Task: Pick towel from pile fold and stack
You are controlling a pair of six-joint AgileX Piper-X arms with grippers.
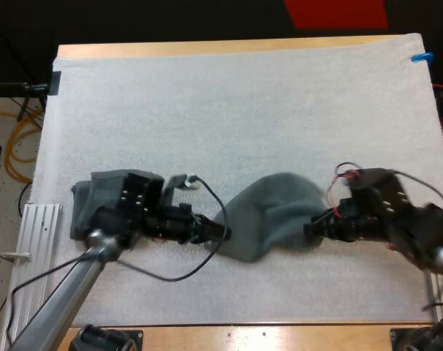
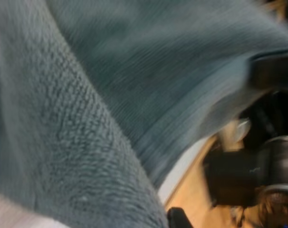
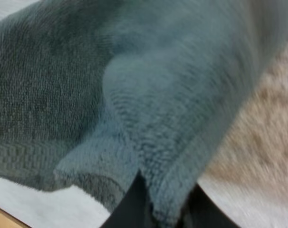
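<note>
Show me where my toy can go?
The far half of the white mat is bare, side to side. The near side is crowded: towel stack at left, grey-green towel in the middle, left end effector and right end effector at its ends.

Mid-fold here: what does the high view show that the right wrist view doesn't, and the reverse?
Only the high view: a second dark grey-green towel bundle at the left of the white mat, and the left tool at the left edge of the crumpled dark grey-green towel. Only the right wrist view: the right tool shut on that towel's hem, its black fingers pressing from both sides. Both: that towel and the mat.
</note>
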